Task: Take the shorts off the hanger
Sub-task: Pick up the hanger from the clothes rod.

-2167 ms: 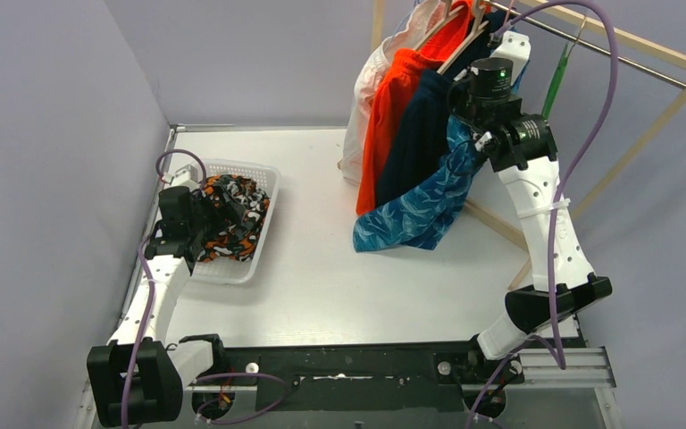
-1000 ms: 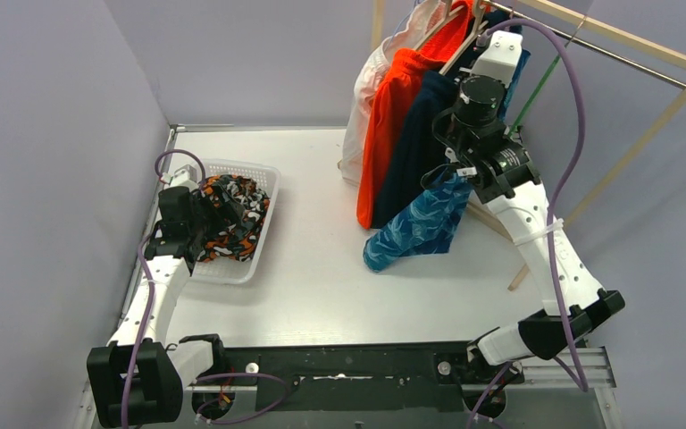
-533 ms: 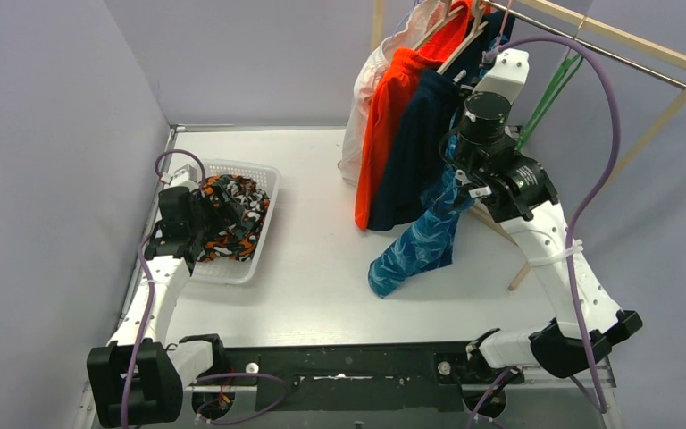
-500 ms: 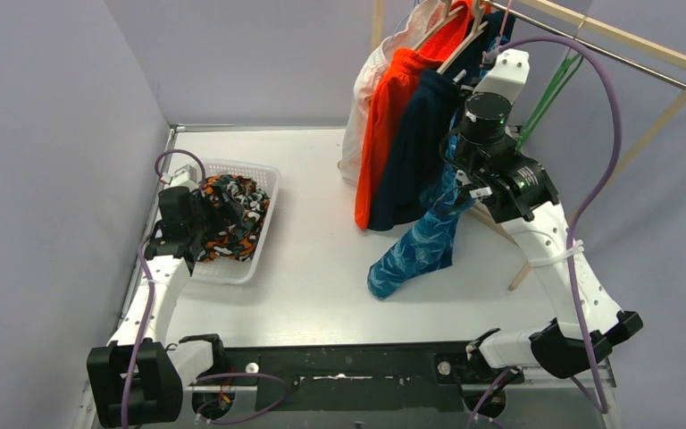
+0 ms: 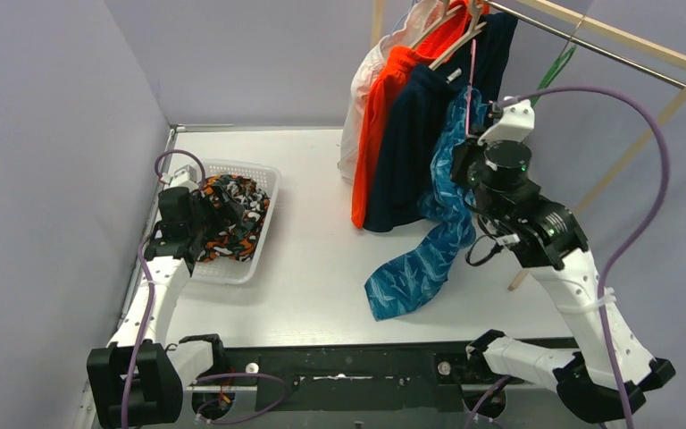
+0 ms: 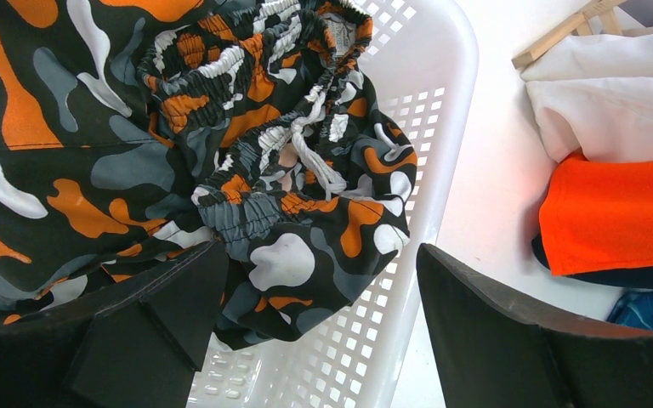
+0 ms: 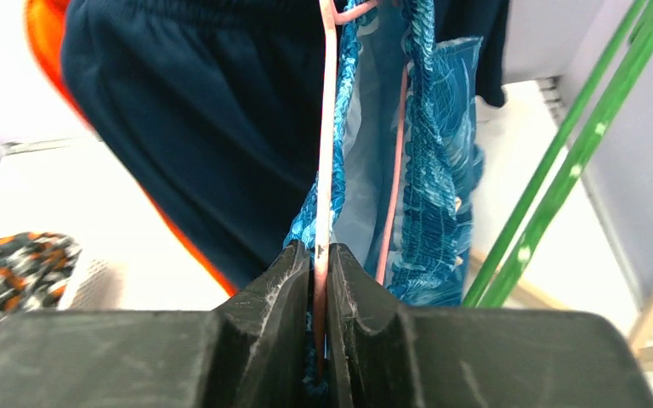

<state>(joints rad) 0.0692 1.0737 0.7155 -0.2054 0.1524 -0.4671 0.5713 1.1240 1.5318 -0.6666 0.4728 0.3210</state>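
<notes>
**Wire in the pinch, not plainly cloth: hanger comes along**

Pinching the thin pink hanger (image 7: 326, 127) in the right claw (image 7: 319, 251), closed down to almost nothing. Cannot tell whether also biting teal cloth. Straight ahead of the fingertips and just right of the wire: the teal shorts (image 7: 442, 170), waistband bunched on that hanger, with a leg trailing down toward the table (image 5: 304, 268) below the claw. Left of the tips, the navy shorts (image 7: 195, 110). Beyond those, the orange shorts (image 5: 371, 152) and white shorts (image 5: 355, 125), all three hung from the rail (image 5: 589, 40). Close on the right, a green hanger (image 7: 561, 153).

Holding the left claw (image 6: 319, 272) wide apart and empty, just above the camouflage shorts (image 6: 93, 127) lying in the basket (image 6: 442, 102) beneath it.

Likely to drag hanger and shorts, already off the rail, along together if pulled by the wire alone, or to flex the wire and let it spring back. Could snag the navy pair on the left or hook the green hanger on the right. May also tighten the waistband on the bar through drag on the trailing leg.
</notes>
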